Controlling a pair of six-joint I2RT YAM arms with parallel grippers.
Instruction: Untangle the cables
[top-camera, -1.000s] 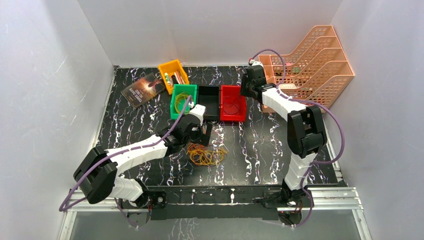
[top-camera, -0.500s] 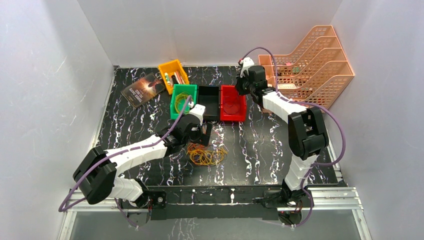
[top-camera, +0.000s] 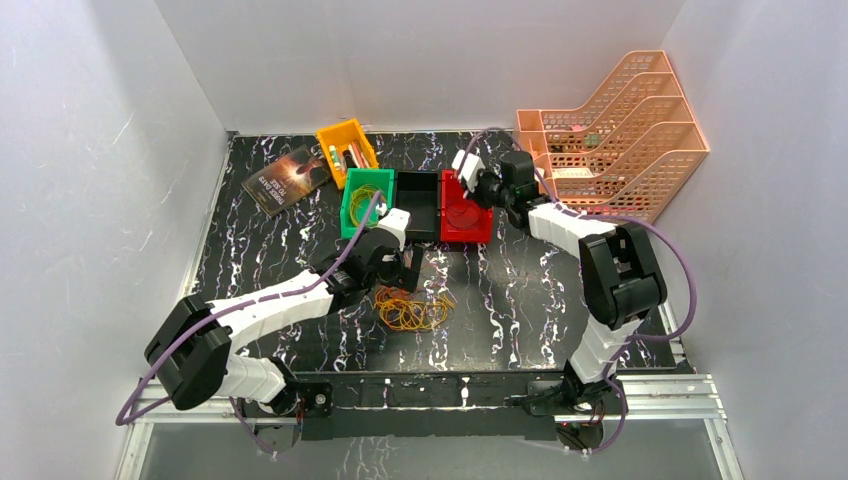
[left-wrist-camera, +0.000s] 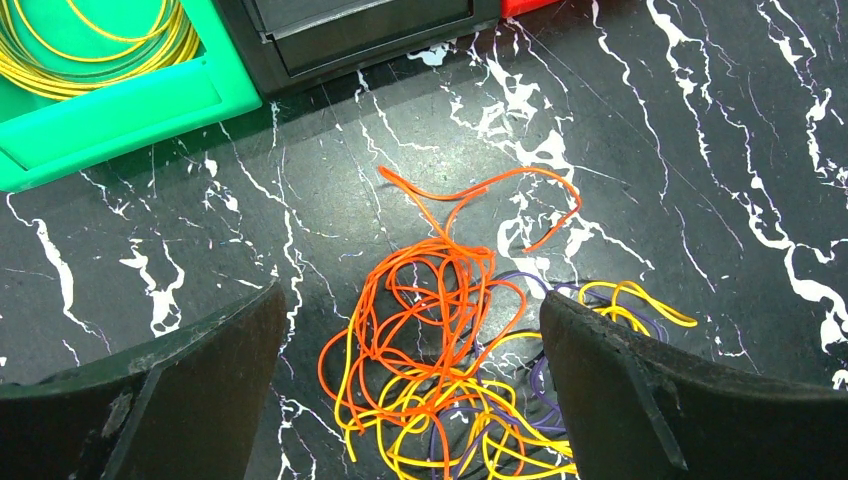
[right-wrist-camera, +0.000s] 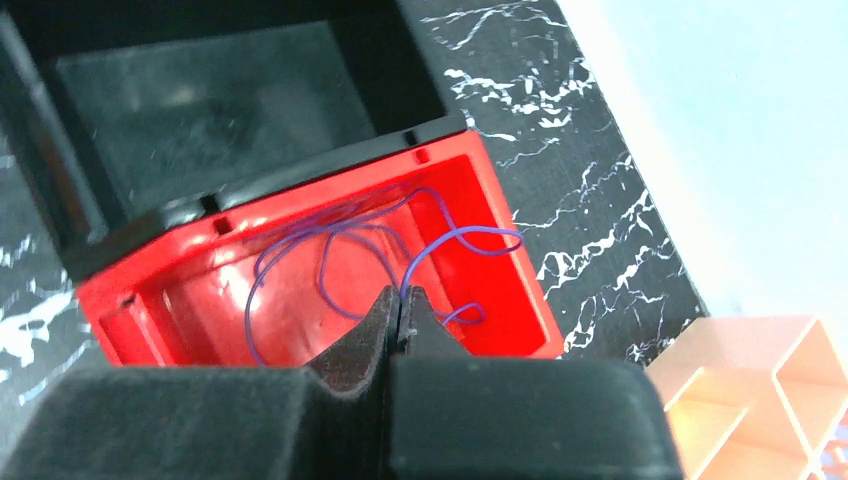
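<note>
One tangle of cables (left-wrist-camera: 440, 340) sits toward the table's (top-camera: 560, 300) near edge, left gripper (left-wrist-camera: 410, 310) over it, jaws wide. And the right gripper (right-wrist-camera: 400, 305), pinched shut, hangs over one red bin (right-wrist-camera: 515, 300) with one purple cable (right-wrist-camera: 480, 229) inside.

The worktop (top-camera: 520, 295) looks like glossy black marble veined white. The red bin (right-wrist-camera: 200, 300) and green bin (left-wrist-camera: 120, 110) are smooth, shiny plastic. The cables (left-wrist-camera: 440, 340) have slick plastic coating.

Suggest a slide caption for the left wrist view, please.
Open left gripper hovers above tangled orange, yellow and purple cables near the green bin.
</note>
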